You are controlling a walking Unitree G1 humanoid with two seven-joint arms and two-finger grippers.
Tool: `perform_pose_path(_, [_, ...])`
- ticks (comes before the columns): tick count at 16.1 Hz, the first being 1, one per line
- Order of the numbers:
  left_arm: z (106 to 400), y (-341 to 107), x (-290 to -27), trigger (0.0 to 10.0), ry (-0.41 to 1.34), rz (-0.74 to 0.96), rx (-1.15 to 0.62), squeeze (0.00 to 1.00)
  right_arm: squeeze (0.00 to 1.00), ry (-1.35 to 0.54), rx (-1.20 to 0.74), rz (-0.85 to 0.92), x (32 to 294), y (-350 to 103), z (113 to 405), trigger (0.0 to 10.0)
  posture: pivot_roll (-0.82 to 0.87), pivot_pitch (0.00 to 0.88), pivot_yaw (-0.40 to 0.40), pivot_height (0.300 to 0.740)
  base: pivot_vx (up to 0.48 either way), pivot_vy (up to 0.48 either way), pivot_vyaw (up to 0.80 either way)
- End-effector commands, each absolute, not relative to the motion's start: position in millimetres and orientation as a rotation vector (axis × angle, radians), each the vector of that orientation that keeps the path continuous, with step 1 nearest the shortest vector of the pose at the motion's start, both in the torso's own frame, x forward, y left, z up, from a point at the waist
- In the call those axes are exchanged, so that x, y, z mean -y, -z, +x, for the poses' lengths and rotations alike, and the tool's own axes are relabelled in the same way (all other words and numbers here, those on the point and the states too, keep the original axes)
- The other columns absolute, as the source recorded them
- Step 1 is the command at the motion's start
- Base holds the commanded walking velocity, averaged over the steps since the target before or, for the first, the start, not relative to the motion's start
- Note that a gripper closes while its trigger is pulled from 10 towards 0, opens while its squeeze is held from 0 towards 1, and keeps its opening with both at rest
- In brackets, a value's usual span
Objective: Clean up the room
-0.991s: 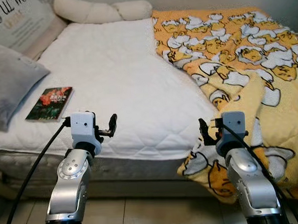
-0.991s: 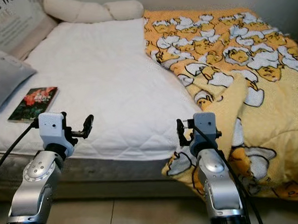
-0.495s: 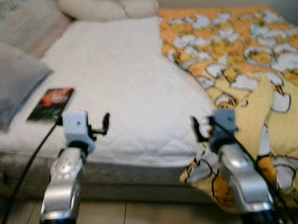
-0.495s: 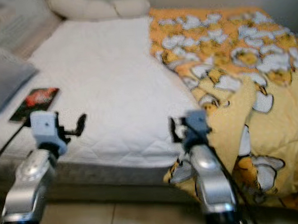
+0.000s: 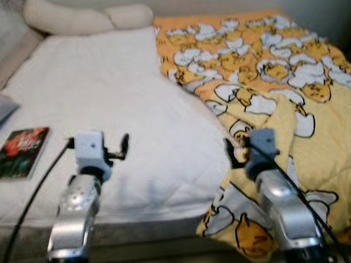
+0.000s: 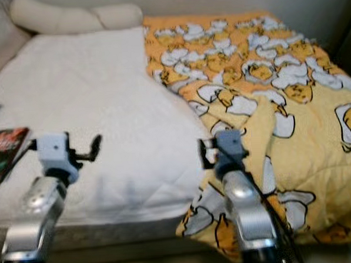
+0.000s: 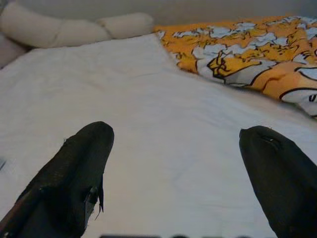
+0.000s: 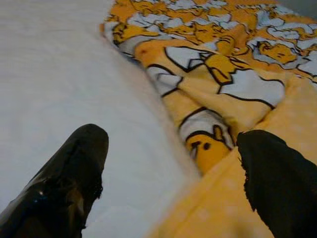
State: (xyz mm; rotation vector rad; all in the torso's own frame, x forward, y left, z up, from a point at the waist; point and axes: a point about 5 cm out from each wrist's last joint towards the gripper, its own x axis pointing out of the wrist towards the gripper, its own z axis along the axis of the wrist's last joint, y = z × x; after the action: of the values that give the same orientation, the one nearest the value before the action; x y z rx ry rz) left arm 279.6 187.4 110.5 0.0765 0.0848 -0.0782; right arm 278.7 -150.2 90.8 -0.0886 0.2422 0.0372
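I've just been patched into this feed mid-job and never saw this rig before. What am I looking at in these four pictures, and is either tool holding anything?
This is a humanoid robot facing a bed. Two pictures come from its head camera, looking down at its two silver arms. The other two come from cameras on its wrists, looking along each tool's black fingers.

The left tool hangs over the white mattress, fingers apart and empty. The right tool is at the edge of the crumpled yellow duck-print blanket, also open and empty.

A book lies on the mattress to the robot's left, and a long cream pillow lies along the far side.
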Motion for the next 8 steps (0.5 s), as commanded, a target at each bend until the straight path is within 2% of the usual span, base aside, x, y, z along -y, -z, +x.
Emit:
perform_pose_path(1, [280, -110, -179, 10.0, 0.101, 0.078, -0.087, 0.05, 0.0, -0.007, -0.264, -0.116, 160, -90, 280, 10.0, -0.07, 0.0, 0.017, 0.74, 0.0, 0.0, 0.0])
perform_pose_path(3, [280, -109, -180, 10.0, 0.107, 0.092, -0.094, 0.04, 0.0, 0.021, -0.337, -0.108, 160, -83, 282, 10.0, -0.07, 0.0, 0.017, 0.74, 0.0, 0.0, 0.0])
perform_pose_path(4, [280, -109, -179, 10.0, 0.121, 0.104, -0.095, 0.04, 1.0, 0.004, -0.346, -0.094, 158, -82, 286, 10.0, -0.07, 0.0, 0.021, 0.74, 0.0, 0.0, 0.0])
perform_pose_path(6, [281, -110, -178, 10.0, 0.143, 0.117, -0.093, 0.04, 1.0, -0.035, -0.384, -0.152, 152, -80, 295, 10.0, -0.07, 0.0, 0.026, 0.74, 0.0, 0.0, 0.0])
perform_pose_path(8, [282, -111, -176, 10.0, 0.186, 0.139, -0.099, 0.04, 1.0, 0.002, -0.466, -0.254, 154, -74, 308, 10.0, -0.07, 0.0, 0.029, 0.74, 0.0, 0.0, 0.0])
